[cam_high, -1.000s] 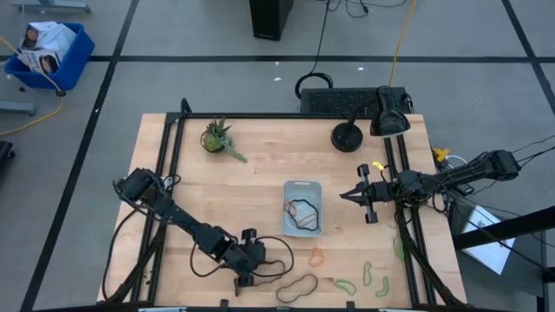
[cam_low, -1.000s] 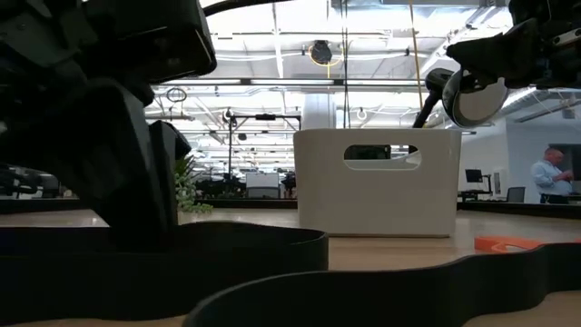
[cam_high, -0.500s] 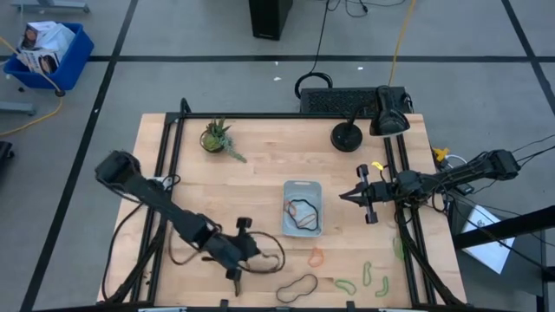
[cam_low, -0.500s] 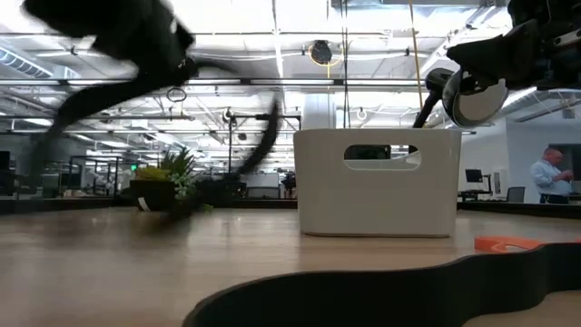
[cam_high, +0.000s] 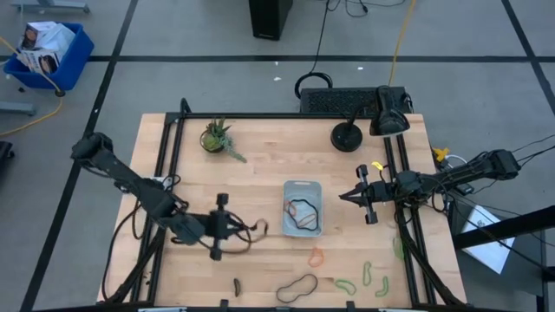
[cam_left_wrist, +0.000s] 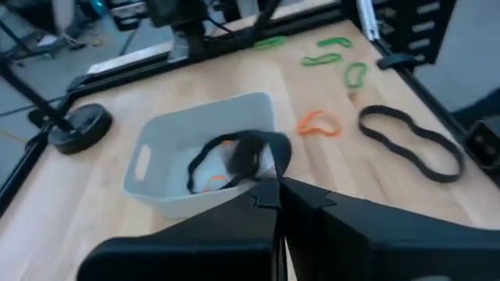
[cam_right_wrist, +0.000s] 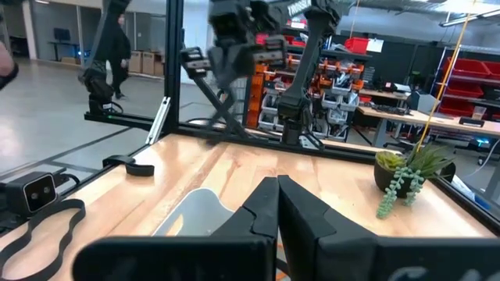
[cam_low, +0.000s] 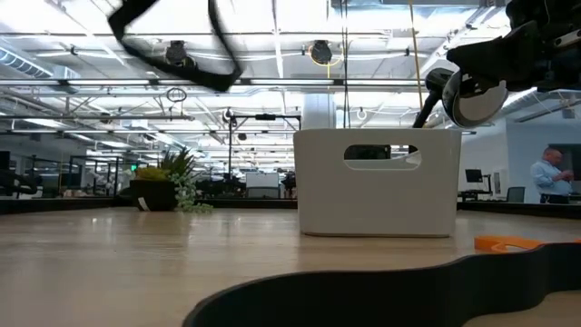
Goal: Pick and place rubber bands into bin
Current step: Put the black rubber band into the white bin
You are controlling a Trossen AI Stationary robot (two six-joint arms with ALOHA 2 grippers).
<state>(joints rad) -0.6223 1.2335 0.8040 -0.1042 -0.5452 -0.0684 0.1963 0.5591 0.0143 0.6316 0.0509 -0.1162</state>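
Observation:
My left gripper is above the table's near middle, left of the bin, and is shut on a large dark rubber band. In the left wrist view the band loops in front of the pale tray. The tray holds a dark band and two orange ones. Another large dark band, an orange band and several green bands lie flat on the table near the front edge. My right gripper is shut and empty, right of the bin. My left gripper pinches the dark band between its two shut fingers at one spot of the loop. The fingers point toward the table's right, slanting down. The band is lifted clear of the table and loops slack beyond the fingertips.
A small potted plant stands at the far left. A black round lamp base and lamp head stand at the far right. A small dark object lies by the front edge. Black frame rails run along both table sides.
My left gripper has risen from the table near the front edge and gone toward the far edge. It has carried the dark band up with it, so the band has been lifted clear of the wood. My right gripper has kept still.

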